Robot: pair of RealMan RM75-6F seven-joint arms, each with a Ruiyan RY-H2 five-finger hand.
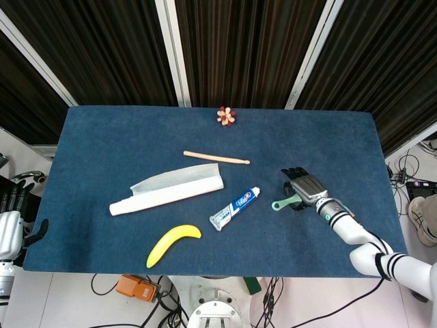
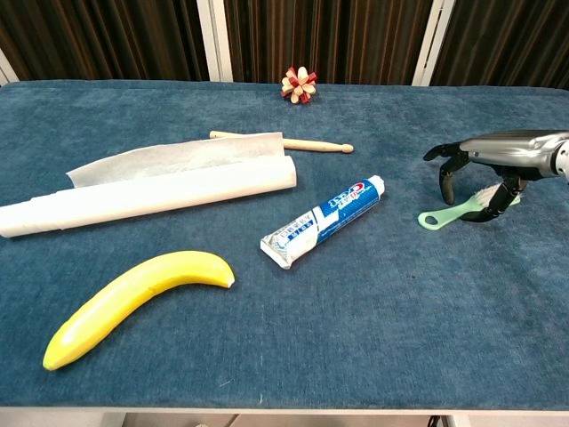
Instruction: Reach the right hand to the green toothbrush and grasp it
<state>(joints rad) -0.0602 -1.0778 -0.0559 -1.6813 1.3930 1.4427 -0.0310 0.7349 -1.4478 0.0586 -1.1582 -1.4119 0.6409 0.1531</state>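
The green toothbrush [image 2: 453, 213] [image 1: 283, 203] lies on the blue table at the right, its ring end pointing left toward the toothpaste. My right hand [image 2: 498, 156] [image 1: 306, 189] covers the bristle end. Its fingers [image 2: 449, 178] curl down on the far side of the handle and the thumb presses the brush head from the near side, so the brush is pinched and its head is mostly hidden. My left hand [image 1: 12, 222] hangs off the table's left edge, holding nothing, fingers apart.
A toothpaste tube [image 2: 324, 221] lies just left of the brush. Further left are a paper roll [image 2: 151, 191], a banana [image 2: 133, 302] and a wooden stick [image 2: 311, 143]. A small red-and-cream ornament [image 2: 299, 84] sits at the far edge.
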